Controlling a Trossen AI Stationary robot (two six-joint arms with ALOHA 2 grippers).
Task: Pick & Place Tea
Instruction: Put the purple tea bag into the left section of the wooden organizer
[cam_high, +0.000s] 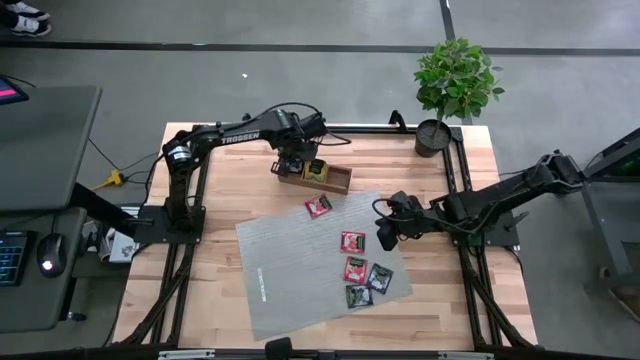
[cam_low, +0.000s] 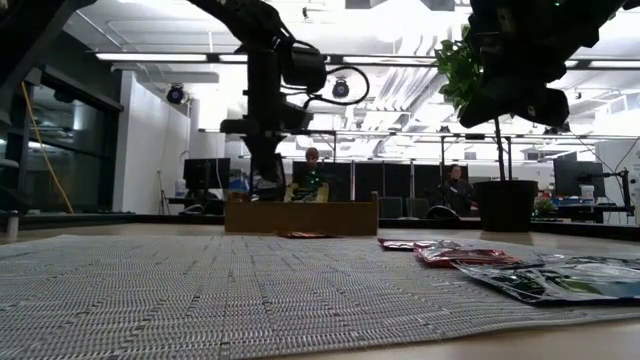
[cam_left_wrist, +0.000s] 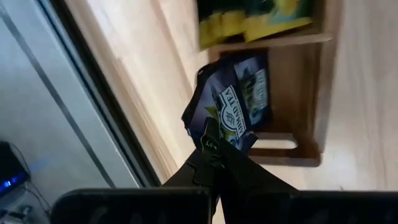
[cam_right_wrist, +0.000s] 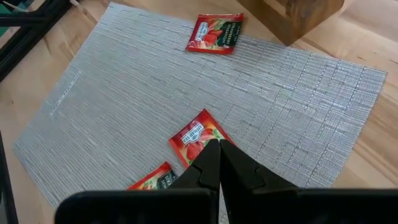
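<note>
My left gripper (cam_left_wrist: 214, 146) is shut on a dark blue tea sachet (cam_left_wrist: 233, 99) over the end compartment of the brown wooden tray (cam_high: 338, 182), which stands at the grey mat's (cam_high: 290, 270) far edge. Yellow-green sachets (cam_left_wrist: 249, 22) fill the neighbouring compartment. My right gripper (cam_right_wrist: 219, 152) is shut and empty, hovering above a red sachet (cam_right_wrist: 194, 138) that lies flat on the mat. Flat on the mat too are another red sachet (cam_high: 318, 206) near the tray, one more red sachet (cam_high: 355, 268) and two dark ones (cam_high: 379, 277) (cam_high: 358, 295). My left gripper pinches the dark blue sachet by one edge (cam_left_wrist: 219, 132) between its two fingertips, coming steeply from above. The sachet hangs below the fingers over the tray's end compartment, slightly crumpled. Whether its lower end touches the tray floor cannot be told.
A potted plant (cam_high: 455, 80) stands at the table's far right corner. A black frame rail (cam_left_wrist: 93, 106) runs along the table's far edge just behind the tray. People sit at desks in the room beyond the table (cam_low: 455, 190).
</note>
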